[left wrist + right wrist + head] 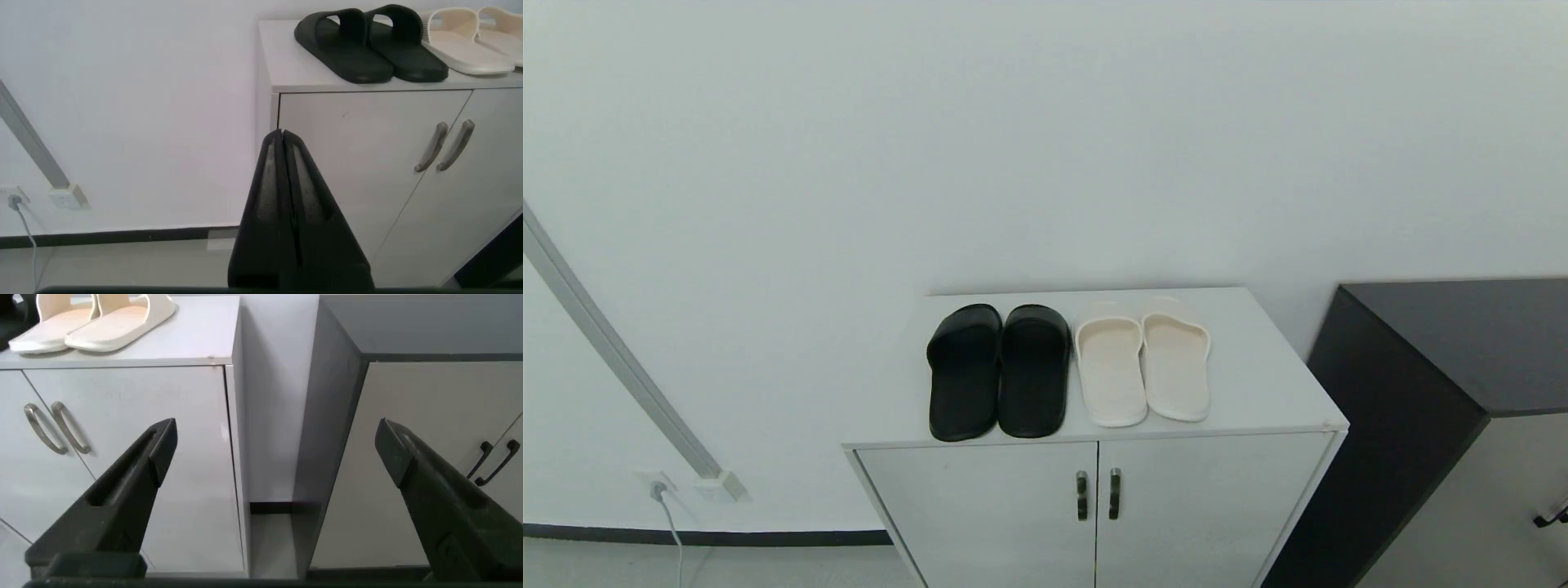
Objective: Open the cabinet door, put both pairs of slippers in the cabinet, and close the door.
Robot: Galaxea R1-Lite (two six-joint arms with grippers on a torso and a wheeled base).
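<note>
- Cabinet doors (1094, 523) closed, slippers (1033, 371) on top: opening step pending.
- Left gripper (283, 143) pressed together, empty; right gripper (275, 437) spread wide, empty.
- Next, probably: grasp a handle (1114, 492), lower centre.

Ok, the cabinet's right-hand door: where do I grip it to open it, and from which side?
Take the vertical bar handle at the inner edge of the right door, coming straight in from the front. The bar bows out from the panel, so fingers can close across it from both sides. The right gripper is open and faces that door, so it is probably the handier one.
</note>
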